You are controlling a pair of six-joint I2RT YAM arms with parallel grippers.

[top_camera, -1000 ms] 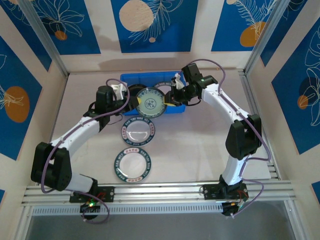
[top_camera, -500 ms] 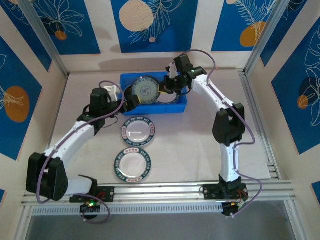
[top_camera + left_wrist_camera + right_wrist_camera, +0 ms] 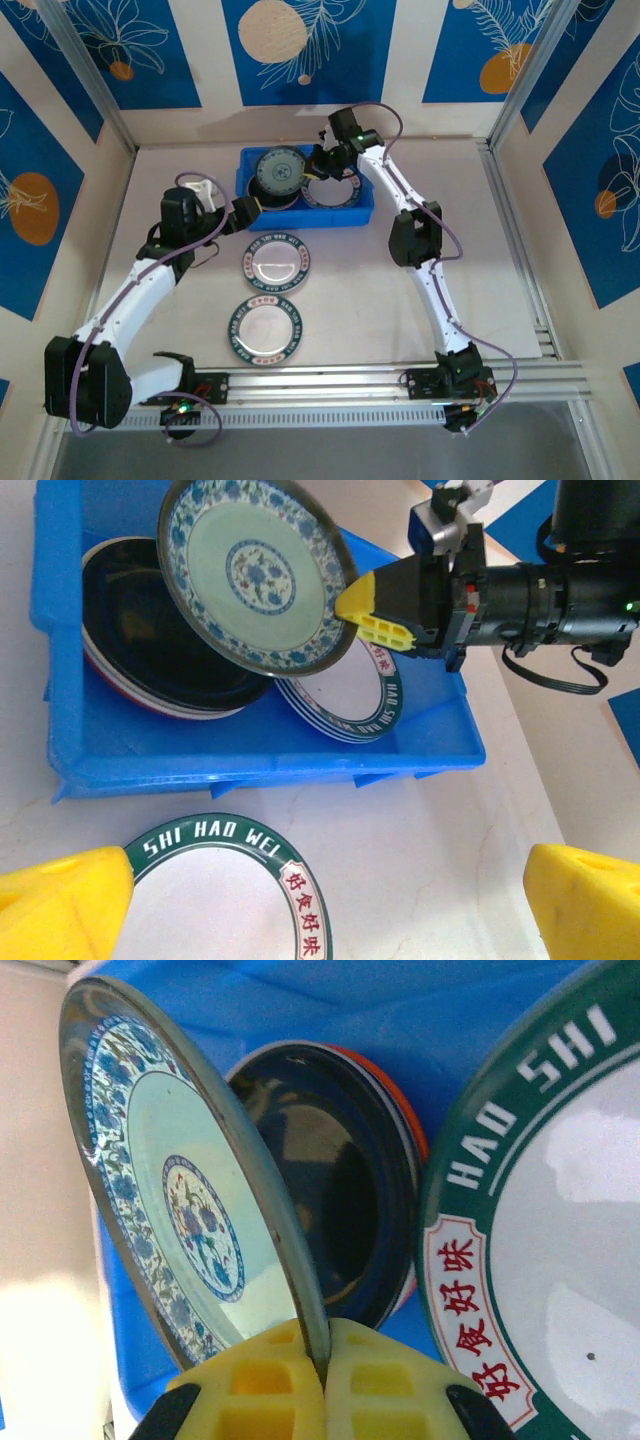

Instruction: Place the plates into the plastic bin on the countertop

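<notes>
The blue-patterned plate (image 3: pixel 255 575) hangs tilted above the left half of the blue bin (image 3: pixel 366 208), over a stack of dark plates (image 3: pixel 150 645). Green-rimmed plates (image 3: pixel 365 695) lie in the right half. The right fingers (image 3: pixel 300 1380) are clamped on its rim at three o'clock, so seen from above the plate extends toward nine o'clock from them. The left fingers (image 3: pixel 250 207) stand wide apart, empty, just outside the bin's near wall. Two further plates (image 3: pixel 277 260) lie on the table (image 3: pixel 350 295) at six o'clock from the bin. Judgement: lowering falls to the right arm.
</notes>
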